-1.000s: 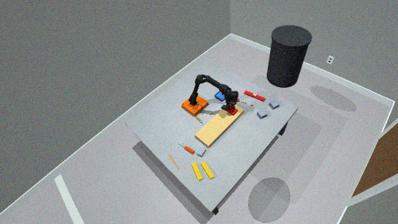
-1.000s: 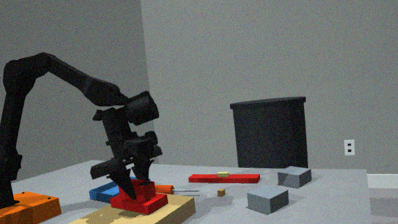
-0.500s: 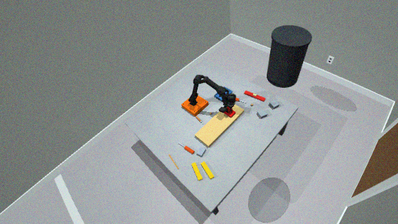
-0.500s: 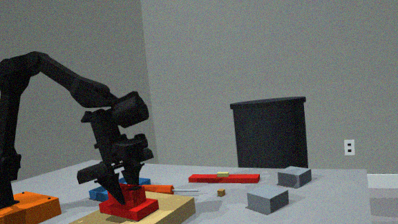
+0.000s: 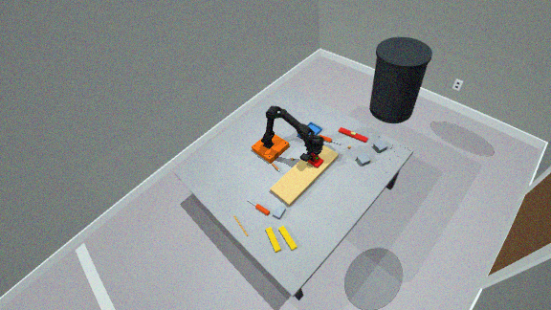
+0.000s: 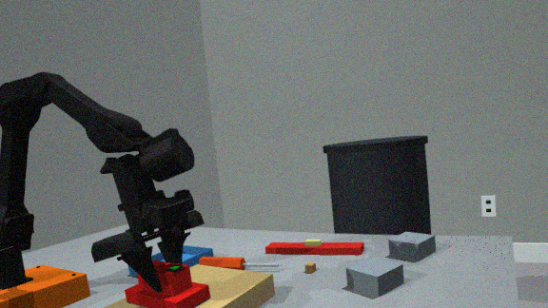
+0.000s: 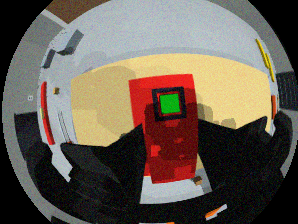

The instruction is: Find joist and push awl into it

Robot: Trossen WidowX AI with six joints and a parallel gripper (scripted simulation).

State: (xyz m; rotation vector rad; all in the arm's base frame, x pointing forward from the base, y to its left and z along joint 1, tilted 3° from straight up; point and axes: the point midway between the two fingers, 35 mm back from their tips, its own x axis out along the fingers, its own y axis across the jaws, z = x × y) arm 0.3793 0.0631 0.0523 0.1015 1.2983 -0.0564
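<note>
The red stud finder [image 5: 316,163] [image 6: 192,296] [image 7: 162,81] is on the light wooden panel [image 5: 297,184] [image 6: 249,285] [image 7: 232,87], toward its far end. Its small window [image 6: 175,268] [image 7: 169,104] is lit green. My gripper [image 6: 166,277] [image 7: 167,123] is shut on the stud finder's raised body. The blue tray [image 5: 314,127] [image 6: 199,252] lies behind the arm. One orange-handled tool [image 5: 262,209] with a thin shaft lies near the panel's near end. Another orange-handled tool [image 5: 327,139] [image 6: 221,262] lies beyond the far end. I cannot tell for certain which is the awl.
A red level [image 5: 353,134] [image 6: 285,248] lies at the back. Two grey blocks [image 5: 363,159] [image 5: 380,144] stand right of the panel, and another grey block [image 5: 279,211] near its near end. Two yellow bars [image 5: 273,239] [image 5: 287,237] and a pencil [image 5: 240,226] lie toward the near edge.
</note>
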